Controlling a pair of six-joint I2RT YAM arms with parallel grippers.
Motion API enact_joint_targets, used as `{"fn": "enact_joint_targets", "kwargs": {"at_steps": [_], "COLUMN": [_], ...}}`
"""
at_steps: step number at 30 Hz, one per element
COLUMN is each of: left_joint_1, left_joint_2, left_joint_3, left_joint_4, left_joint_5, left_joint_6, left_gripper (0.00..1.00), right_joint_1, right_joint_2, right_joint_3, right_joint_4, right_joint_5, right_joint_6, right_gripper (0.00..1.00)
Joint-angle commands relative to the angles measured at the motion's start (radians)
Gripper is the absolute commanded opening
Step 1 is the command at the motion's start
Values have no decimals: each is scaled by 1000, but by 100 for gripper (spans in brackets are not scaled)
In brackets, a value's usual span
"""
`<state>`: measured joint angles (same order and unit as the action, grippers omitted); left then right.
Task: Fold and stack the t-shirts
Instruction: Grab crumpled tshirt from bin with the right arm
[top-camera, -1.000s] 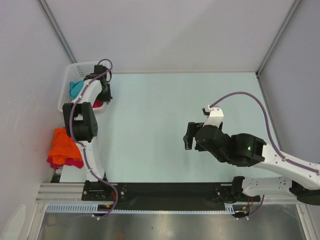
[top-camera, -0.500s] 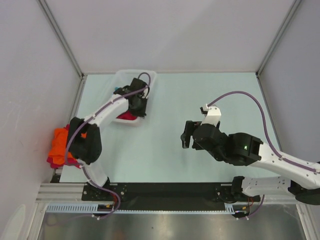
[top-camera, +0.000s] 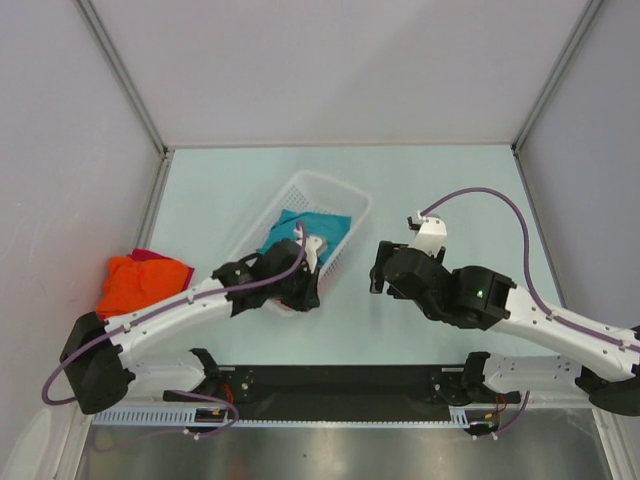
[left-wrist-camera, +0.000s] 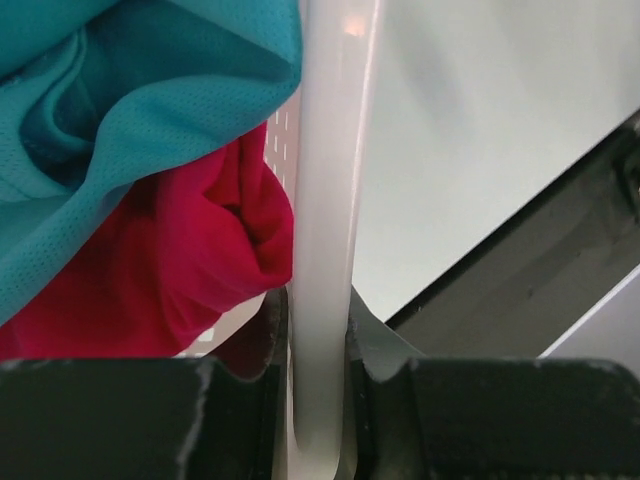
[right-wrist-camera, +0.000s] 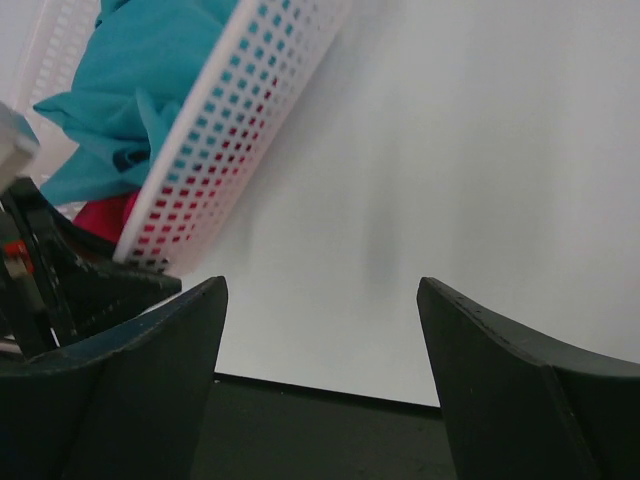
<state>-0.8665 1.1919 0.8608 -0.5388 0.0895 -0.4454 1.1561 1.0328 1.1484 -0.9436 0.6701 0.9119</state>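
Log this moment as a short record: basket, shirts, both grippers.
basket: white plastic basket, mid-table, set at an angle
in basket: teal shirt over pink shirt, both crumpled
outside basket: orange shirt at the table's left edge, dark red shirt showing under it
left gripper: shut on the basket's rim
right gripper: open, empty, just right of the basket

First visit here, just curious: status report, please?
Left claw shut on basket rim. Right claw open, empty. Teal shirt, pink shirt inside basket; orange shirt outside, left. Nothing blocking.
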Motion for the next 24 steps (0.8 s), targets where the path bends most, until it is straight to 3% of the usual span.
{"fn": "enact_joint_targets", "kwargs": {"at_steps": [1,4,6,7,10,18,24], "left_joint_1": [-74,-100,-104,-104,-104,-115,-117], "left_joint_2": [-34,-43,-45,-46,-31,-34,-199], "left_joint_3": [-176,-204,-190,-186,-161,-178,-100], "left_joint_4": [83,102,100,103,112,186,60], "left_joint_5": [87,73,50,44,38,72,-72], "left_joint_6": [-263,-239,-225,-208,-187,-237,-181], "left_gripper": [0,4,28,45,68,99,100], "right_joint_1": [-9,-15,-16,-16,-16,-6,-7], "right_joint_2": [-23,-16,-7,-1,15,30,15], "right_joint_3": [-3,7,11,13,13,8,-25], "right_joint_4": [3,6,6,6,9,-3,-15], "right_joint_5": [59,63,62,59,45,32,39], "right_joint_6": [42,36,33,31,33,53,76], "right_gripper": [82,82,82,82,81,81,81]}}
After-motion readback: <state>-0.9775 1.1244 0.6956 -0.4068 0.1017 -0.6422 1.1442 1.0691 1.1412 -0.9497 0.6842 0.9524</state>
